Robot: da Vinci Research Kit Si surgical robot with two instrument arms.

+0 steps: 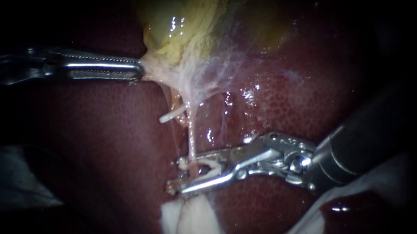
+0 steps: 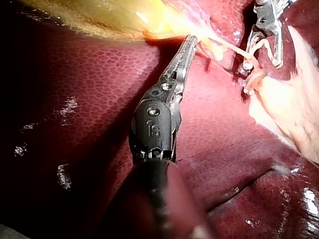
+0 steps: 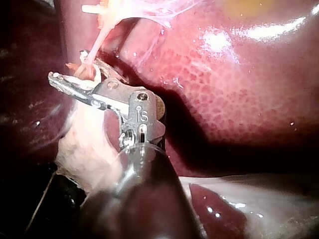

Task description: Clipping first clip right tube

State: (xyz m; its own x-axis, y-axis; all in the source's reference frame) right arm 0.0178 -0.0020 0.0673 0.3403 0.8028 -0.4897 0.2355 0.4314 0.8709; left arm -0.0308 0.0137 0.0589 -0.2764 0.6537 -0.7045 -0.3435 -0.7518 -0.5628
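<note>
The liver (image 1: 287,101) filled most of the endoscope view, dark red and wet, with fine mottling on its surface. The gallbladder (image 1: 184,23) lay against the liver at the top, yellow-green, and narrowed downward into a web of thin whitish strands. A patch of pale tissue (image 1: 186,220) lay at the lower edge, under the tips of the right instrument.

The left instrument (image 1: 140,69) came in level from the left. Its jaws lay closed together on the pale neck of the gallbladder, which was drawn toward them. The left wrist view showed the same grip, with the tips (image 2: 191,39) pinching the tissue just where the yellow sac tapered.

The right instrument (image 1: 175,176) came in from the lower right, its jaws pointing left. They stood a little apart, one on each side of the right tube (image 1: 191,139). The right tube was a thin pink strand that ran from the gallbladder's neck straight down into the gap between those jaws, where it passed on down toward the pale tissue. In the right wrist view the tube (image 3: 99,37) ran down to the jaw tips above the pale tissue (image 3: 84,144).

A short white stub (image 1: 170,115) stuck out just left of the tube, near its upper part.
</note>
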